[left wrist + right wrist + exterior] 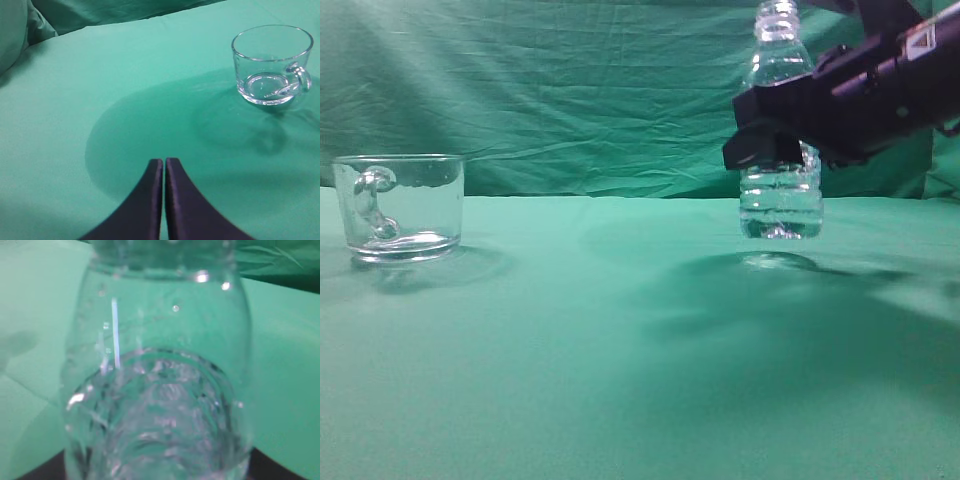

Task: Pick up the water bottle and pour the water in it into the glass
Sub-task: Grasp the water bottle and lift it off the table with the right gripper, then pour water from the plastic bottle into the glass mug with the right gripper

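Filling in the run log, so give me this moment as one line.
right hand: shut on bottle, lifted upright off table | left hand: shut, holding nothing | glass: far left, no water in it

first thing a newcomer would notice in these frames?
The water bottle, upright and lifted clear of the green table, with its shadow beneath it and the dark right gripper clamped around its middle on the right of the exterior view. Next, the glass standing far off at the left, with no water visible in it. The left gripper hangs shut and empty over bare cloth, short of the glass.
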{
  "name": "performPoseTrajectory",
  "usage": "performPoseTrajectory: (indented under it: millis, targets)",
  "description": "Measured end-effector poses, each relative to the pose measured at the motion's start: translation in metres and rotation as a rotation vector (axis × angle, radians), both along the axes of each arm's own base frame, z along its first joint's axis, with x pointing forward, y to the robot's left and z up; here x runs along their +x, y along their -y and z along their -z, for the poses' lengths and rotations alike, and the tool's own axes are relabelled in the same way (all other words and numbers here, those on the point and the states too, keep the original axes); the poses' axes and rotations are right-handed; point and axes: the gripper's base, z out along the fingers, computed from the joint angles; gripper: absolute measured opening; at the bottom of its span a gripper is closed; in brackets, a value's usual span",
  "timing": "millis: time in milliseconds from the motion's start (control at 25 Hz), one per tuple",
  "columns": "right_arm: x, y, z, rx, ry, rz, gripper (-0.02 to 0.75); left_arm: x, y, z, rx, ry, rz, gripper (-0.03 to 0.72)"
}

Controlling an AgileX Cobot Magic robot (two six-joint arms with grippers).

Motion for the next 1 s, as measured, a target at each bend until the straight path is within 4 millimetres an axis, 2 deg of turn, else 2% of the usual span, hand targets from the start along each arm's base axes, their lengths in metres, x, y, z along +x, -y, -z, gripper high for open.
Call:
performPoseTrajectory:
  millis: [200,440,640,1000]
  targets:
    - [0.016,-0.019,-0.047,-0.191,0.024,-0.102,0.336,0.000,0.000,0.000,0.000,0.000,0.000,0.000]
    - [0.023,-0.061,-0.077,-0.367,0.053,-0.191,0.336,0.000,0.000,0.000,0.000,0.000,0.000,0.000]
    - [0.031,-0.098,-0.082,-0.407,0.097,-0.256,0.336,0.000,0.000,0.000,0.000,0.000,0.000,0.000]
    - [0.057,-0.152,-0.075,-0.560,0.144,-0.307,0.336,0.000,0.000,0.000,0.000,0.000,0.000,0.000]
